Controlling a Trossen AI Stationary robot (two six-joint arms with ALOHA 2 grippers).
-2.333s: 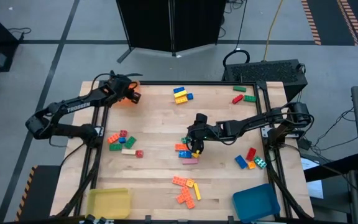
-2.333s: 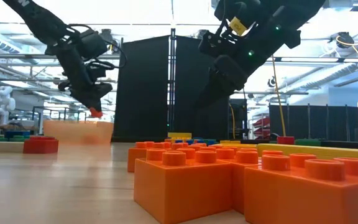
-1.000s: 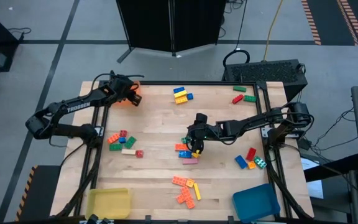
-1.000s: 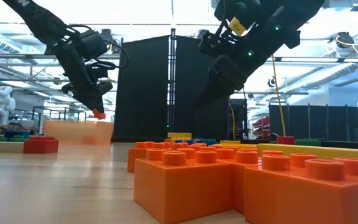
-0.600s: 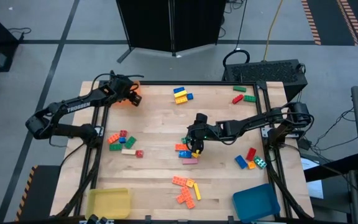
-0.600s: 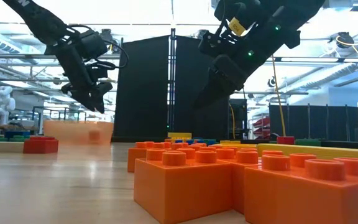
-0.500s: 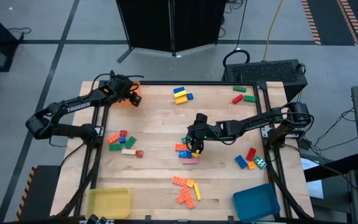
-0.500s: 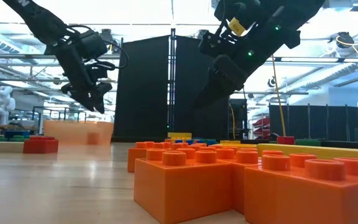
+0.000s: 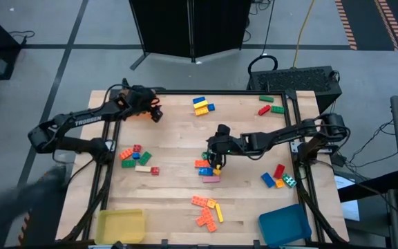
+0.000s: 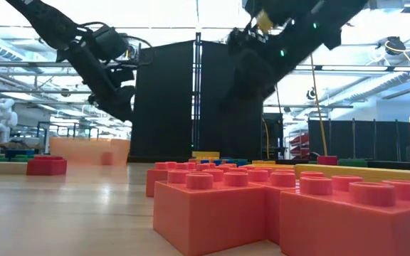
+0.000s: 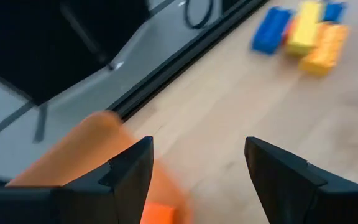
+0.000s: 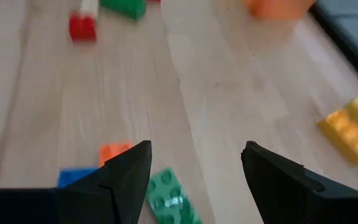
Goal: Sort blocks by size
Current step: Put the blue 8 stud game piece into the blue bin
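Note:
Blocks lie in groups on the wooden table: a centre pile (image 9: 206,171), a left cluster (image 9: 135,158), blue and yellow ones (image 9: 201,105) at the far edge, and orange ones (image 9: 207,211) near the front. My left gripper (image 9: 156,114) stands open and empty just right of the orange tray (image 11: 73,165) at the far left. A small orange block (image 11: 157,214) lies in that tray. My right gripper (image 9: 215,160) hangs open and empty over the centre pile, above a green block (image 12: 173,199) and an orange one (image 12: 114,152).
A yellow tray (image 9: 119,225) sits at the near left corner and a blue tray (image 9: 285,225) at the near right. More blocks lie at the far right (image 9: 270,107) and the right edge (image 9: 278,176). A dark frame rail (image 9: 220,92) borders the table.
My left gripper has let go of a small orange block, which has fallen into the orange tray. The gripper has then swung toward the table's right edge, away from the tray, rising a little and rolling slightly.

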